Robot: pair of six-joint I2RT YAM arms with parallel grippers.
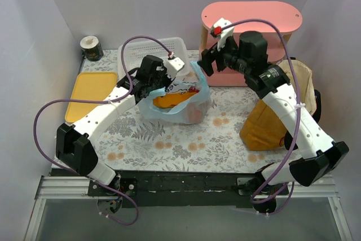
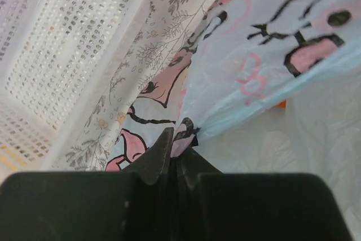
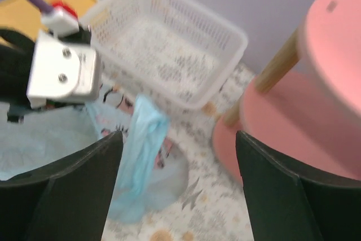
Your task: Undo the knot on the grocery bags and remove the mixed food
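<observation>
Two hands: left hand (image 2: 171, 149) clamped on pale blue bag (image 1: 200, 97) rim, right hand (image 3: 176, 162) apart, empty; one-sided pull risked tearing film.

The thin translucent pale blue plastic bag (image 2: 271, 55) is filmy, crinkled and faintly glossy. The white perforated plastic basket (image 3: 169, 43) looks smooth. The mustard-brown fabric tote (image 1: 265, 125) is matt cloth. The pink rounded shelf (image 1: 252, 18) is smooth, and its leg (image 3: 276, 69) looks like bare wood.
</observation>
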